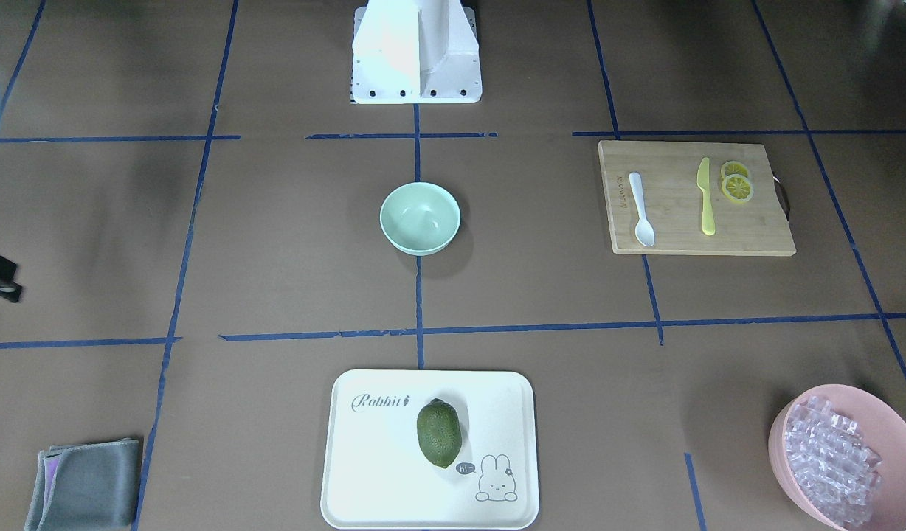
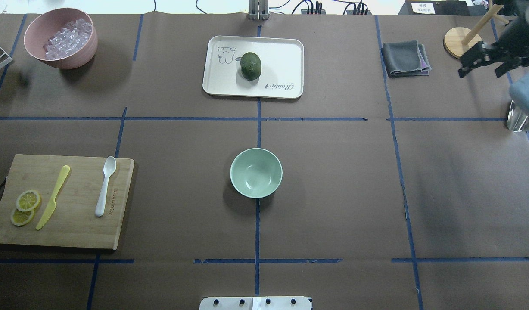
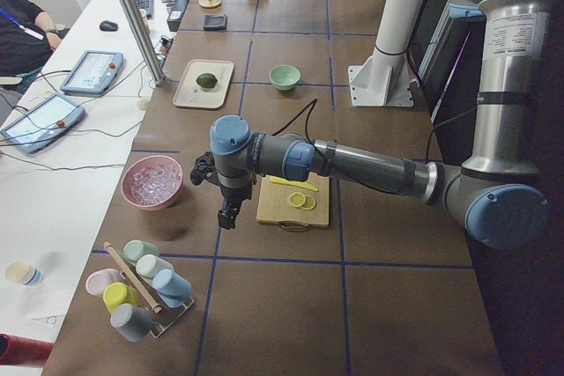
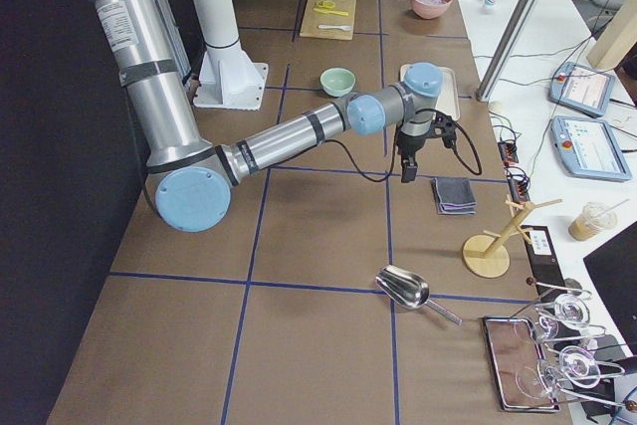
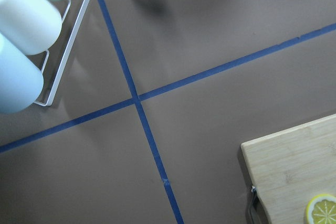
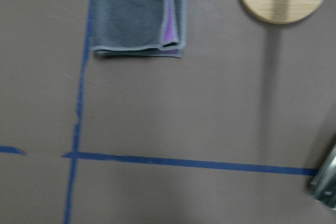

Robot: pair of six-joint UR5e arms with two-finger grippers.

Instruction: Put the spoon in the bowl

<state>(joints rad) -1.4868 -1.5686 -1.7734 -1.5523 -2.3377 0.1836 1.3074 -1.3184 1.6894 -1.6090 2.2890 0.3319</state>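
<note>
The white spoon [image 1: 640, 209] lies on the wooden cutting board [image 1: 674, 240], apart from the yellow knife; it also shows in the overhead view [image 2: 106, 186]. The mint-green bowl [image 1: 420, 217] stands empty at the table's middle [image 2: 256, 172]. My left gripper [image 3: 226, 215] hangs beyond the board's outer end, far from the spoon; it is open. My right gripper [image 2: 481, 72] hovers at the far right near the grey cloth, its fingers apart and empty.
A yellow knife [image 2: 53, 196] and lemon slices [image 2: 25, 206] share the board. A pink bowl of ice pieces [image 2: 60, 38], a tray [image 2: 286, 51] with a green fruit [image 2: 250, 65], a grey cloth [image 2: 404, 58], a wooden stand [image 2: 460, 41] and a cup rack [image 3: 137, 292] ring the table.
</note>
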